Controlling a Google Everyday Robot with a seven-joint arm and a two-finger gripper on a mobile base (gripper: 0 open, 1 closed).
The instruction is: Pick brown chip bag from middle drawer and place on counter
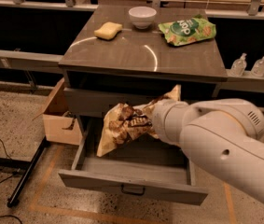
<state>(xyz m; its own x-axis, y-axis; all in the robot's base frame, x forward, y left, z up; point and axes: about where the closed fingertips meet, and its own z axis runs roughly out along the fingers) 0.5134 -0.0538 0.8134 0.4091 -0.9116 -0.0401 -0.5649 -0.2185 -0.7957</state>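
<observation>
The brown chip bag (pixel 122 127) hangs tilted in the air above the pulled-out middle drawer (pixel 131 185), just below the counter's (pixel 141 55) front edge. The end effector (pixel 146 120) clamps it, on a white arm (pixel 215 143) reaching in from the counter's right. Along the counter's far edge sit a yellow sponge (pixel 108 30), a white bowl (pixel 142 17) and a green chip bag (pixel 186 30).

We see the gripper (pixel 143 121) above the middle drawer (pixel 131 188) of dull grey metal, clasping the crinkly, shiny brown chip bag (pixel 120 127) at the end of a smooth white plastic arm (pixel 220 143). The counter (pixel 122 55) is smooth and glossy, carrying arcs of reflected light, a shiny green bag (pixel 187 30), a glazed white bowl (pixel 142 17) and a porous yellow sponge (pixel 108 30). We note a matt cardboard box (pixel 59 120) on speckled floor (pixel 10 115).
</observation>
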